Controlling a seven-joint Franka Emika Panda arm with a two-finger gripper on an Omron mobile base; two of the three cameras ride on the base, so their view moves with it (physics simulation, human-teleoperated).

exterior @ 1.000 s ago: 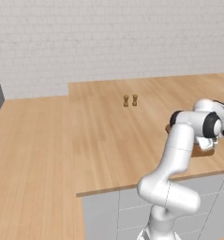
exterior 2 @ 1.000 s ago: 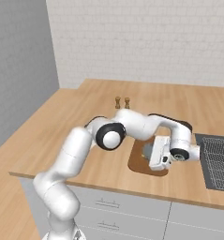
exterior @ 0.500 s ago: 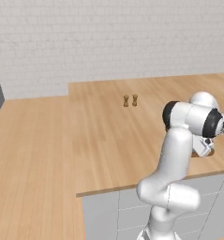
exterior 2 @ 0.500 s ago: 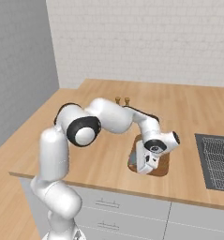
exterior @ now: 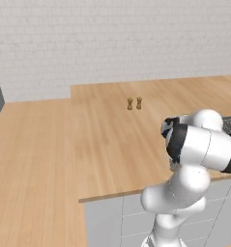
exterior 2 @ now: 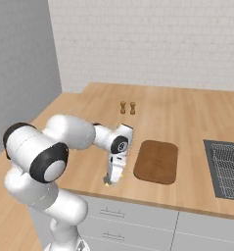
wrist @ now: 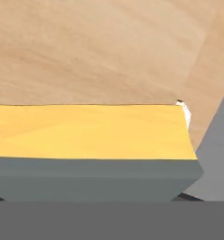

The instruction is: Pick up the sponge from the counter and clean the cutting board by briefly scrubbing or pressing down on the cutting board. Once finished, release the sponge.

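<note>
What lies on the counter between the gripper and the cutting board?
Nothing: in the right base view, only bare counter separates the gripper from the cutting board.

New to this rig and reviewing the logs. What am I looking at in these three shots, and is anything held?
It is a rendered kitchen with a white robot arm on a mobile base. Two pictures come from cameras on the base, behind the arm to its left and right. The third looks along the end effector from the hand.

On the wooden counter lie a reddish-brown cutting board, two small brown shakers and, at the right, a dark gridded panel.

The end effector points down near the counter's front edge, left of the board. In the hand view the sponge, yellow with a grey layer, sits right up against the camera, so it looks gripped. The fingertips are hidden behind it.
</note>
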